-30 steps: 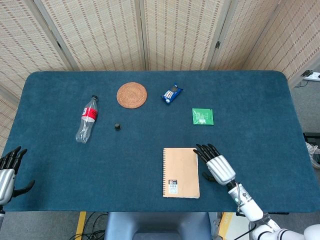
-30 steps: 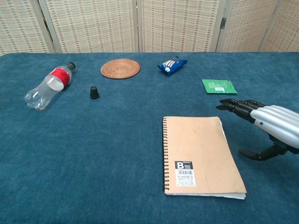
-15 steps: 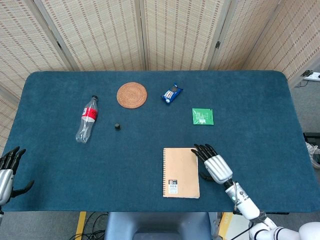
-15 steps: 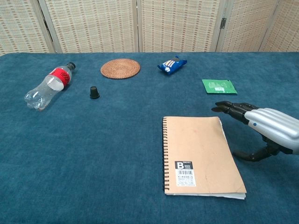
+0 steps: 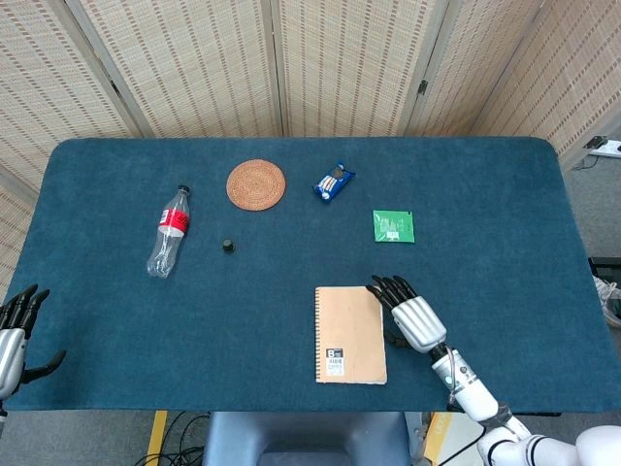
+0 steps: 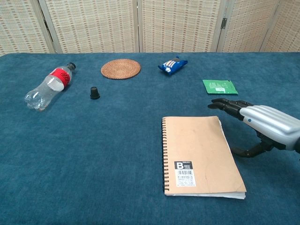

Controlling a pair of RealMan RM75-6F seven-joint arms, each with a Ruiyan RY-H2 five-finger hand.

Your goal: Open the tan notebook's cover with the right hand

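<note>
The tan spiral notebook lies flat and closed near the table's front edge, its spiral along the left side. My right hand sits just right of the notebook, fingers spread and stretched forward past its far right corner, thumb low by the page edge; whether it touches the pages I cannot tell. It holds nothing. My left hand hangs at the table's front left corner, fingers apart and empty.
A clear plastic bottle lies at the left with a small black cap beside it. A woven coaster, a blue snack packet and a green sachet lie further back.
My right hand has crept left and a little forward, closing the gap to the notebook's right edge. The notebook has shifted slightly left. The left hand has barely moved.
</note>
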